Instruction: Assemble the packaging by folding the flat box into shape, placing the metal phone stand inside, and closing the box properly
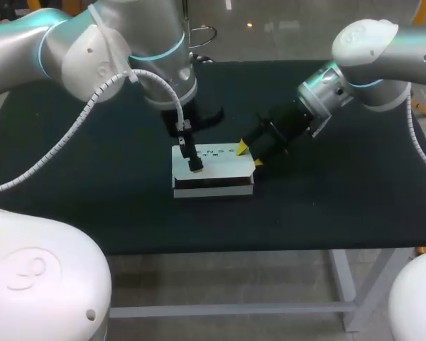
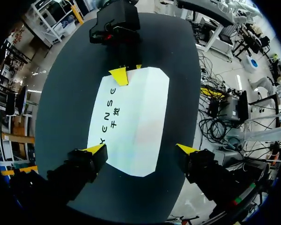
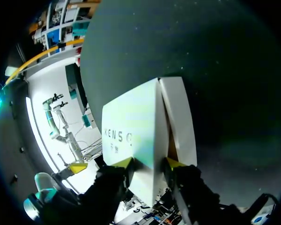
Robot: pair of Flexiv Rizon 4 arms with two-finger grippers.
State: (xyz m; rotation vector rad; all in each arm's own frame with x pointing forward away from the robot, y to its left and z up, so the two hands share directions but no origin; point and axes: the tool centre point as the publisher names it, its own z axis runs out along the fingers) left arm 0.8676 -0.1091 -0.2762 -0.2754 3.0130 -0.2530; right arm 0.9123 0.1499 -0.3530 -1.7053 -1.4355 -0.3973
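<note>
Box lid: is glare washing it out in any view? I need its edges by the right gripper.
Head view: white box bright, print readable, left gripper hiding part of the lid. Left wrist view: evenly lit, edges clear against the dark table. Right wrist view: pale green sheen, seam by the right gripper visible.

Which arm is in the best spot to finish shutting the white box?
Probably right: the right gripper has its jaws on the box at its open end. The left gripper hangs above, jaws wide.
</note>
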